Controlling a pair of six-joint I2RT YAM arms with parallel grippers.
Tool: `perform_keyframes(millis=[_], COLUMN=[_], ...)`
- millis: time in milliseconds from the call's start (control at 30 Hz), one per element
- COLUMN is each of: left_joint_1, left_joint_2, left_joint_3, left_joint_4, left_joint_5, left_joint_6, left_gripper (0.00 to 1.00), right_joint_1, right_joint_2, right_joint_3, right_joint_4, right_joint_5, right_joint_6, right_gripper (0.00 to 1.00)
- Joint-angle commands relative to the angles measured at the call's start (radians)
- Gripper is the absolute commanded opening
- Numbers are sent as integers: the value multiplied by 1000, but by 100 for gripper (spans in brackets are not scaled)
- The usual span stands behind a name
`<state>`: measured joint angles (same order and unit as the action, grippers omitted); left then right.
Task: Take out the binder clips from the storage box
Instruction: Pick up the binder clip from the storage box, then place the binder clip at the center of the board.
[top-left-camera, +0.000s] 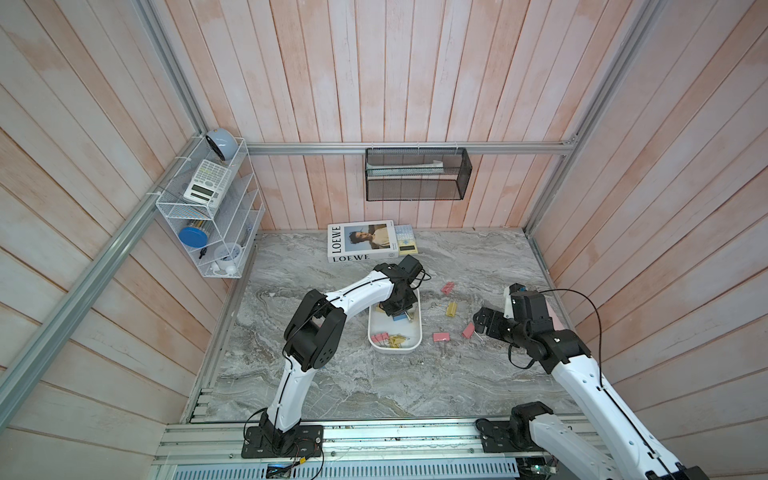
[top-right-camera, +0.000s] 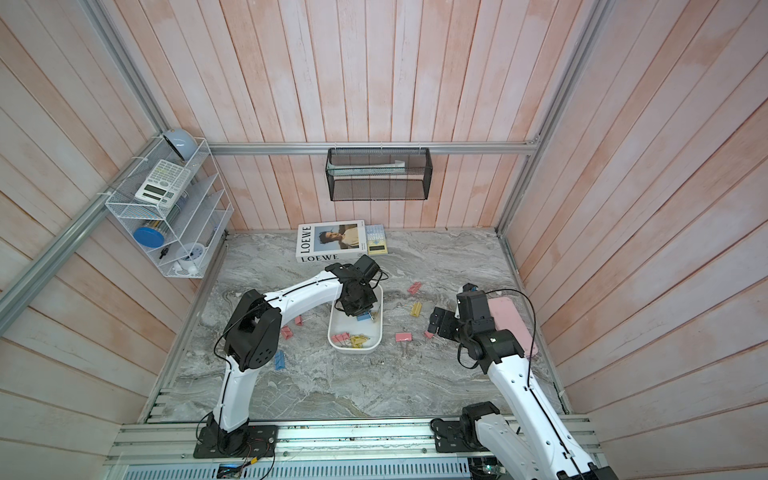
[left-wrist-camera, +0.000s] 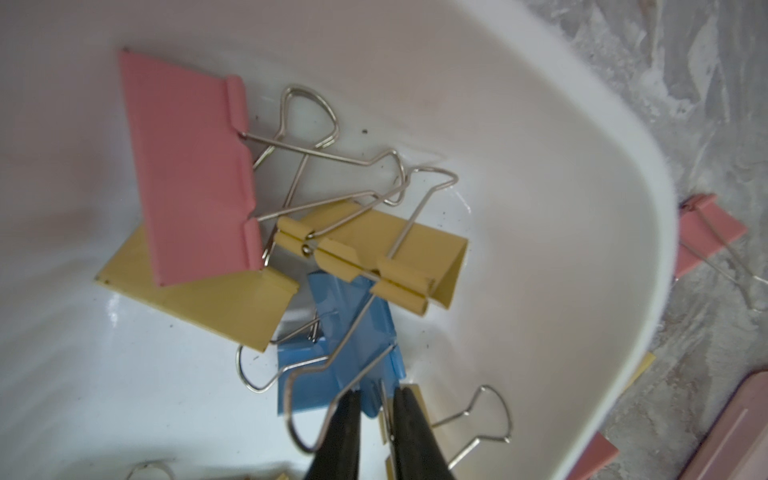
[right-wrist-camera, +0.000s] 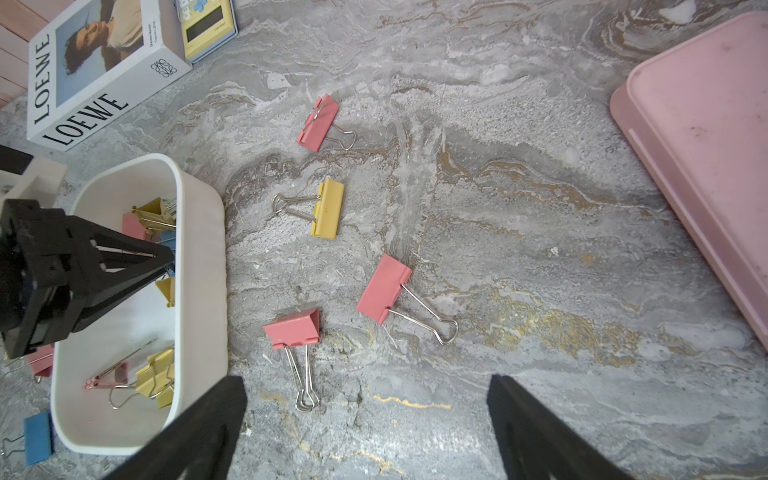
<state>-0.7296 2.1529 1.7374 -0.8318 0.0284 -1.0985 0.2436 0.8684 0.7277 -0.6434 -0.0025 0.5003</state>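
Left claw (left-wrist-camera: 375, 394) is down inside the far end of the storage box (right-wrist-camera: 203, 270), the end away from the robot. Its jaws are nearly together, and they are closing at the corner of a blue clip (left-wrist-camera: 345, 332), with a wire handle caught in the same gap. The exact contact is hard to read. Right claw (right-wrist-camera: 365, 399) hangs over the table (right-wrist-camera: 498, 208) on the box's right side, jaws spread wide, nothing in it. Binder clips (top-left-camera: 390, 340) remain in the box: a small yellow and pink bunch at the near end, and at the far end a pile with a pink clip (left-wrist-camera: 191, 166) lying over a yellow clip (left-wrist-camera: 199, 299), a second yellow clip (left-wrist-camera: 374, 249) resting over the blue one, and their handles crossed. Several are already out. Four lie on the table to the right of the box, including a loose pink clip (right-wrist-camera: 384, 289) and a loose yellow clip (right-wrist-camera: 328, 208), and a few more lie to its left in a top view (top-right-camera: 286, 331). My read is that these are light, stiff metal pieces with smooth painted bodies, so they are likely slick. The wire handles swing freely and hook each other. The best hold is probably across the folded body or on both wire loops together. Lifting the blue one may drag the yellow neighbour along.
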Motion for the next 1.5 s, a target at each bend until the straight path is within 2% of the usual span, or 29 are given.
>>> perform_keyframes(millis=[0, 267, 500, 800, 1067, 1267, 1467], left_joint_1=[-3, -4, 17, 88, 133, 137, 136], left_joint_2=[-4, -110, -290, -618, -904, -1019, -1042], left_joint_3=[8, -54, -215, -527, -834, -1054, -1187], left_joint_4=[-22, -8, 120, 273, 309, 465, 588], left_joint_5=[-22, -75, -87, -121, -235, -229, -211], left_joint_6=[0, 25, 46, 87, 160, 179, 208], left_gripper=[16, 1, 0, 0, 0, 0, 0], right_joint_1=[6, 22, 125, 283, 402, 444, 462], right_joint_2=[-10, 32, 118, 289, 456, 569, 694], right_joint_3=[-11, 18, 81, 197, 327, 424, 526], right_joint_4=[27, 51, 86, 140, 158, 144, 106], right_joint_5=[15, -8, 40, 89, 102, 76, 8], right_joint_6=[-9, -5, 0, -3, -24, -47, -77], right_gripper=[98, 98, 98, 98, 98, 98, 98])
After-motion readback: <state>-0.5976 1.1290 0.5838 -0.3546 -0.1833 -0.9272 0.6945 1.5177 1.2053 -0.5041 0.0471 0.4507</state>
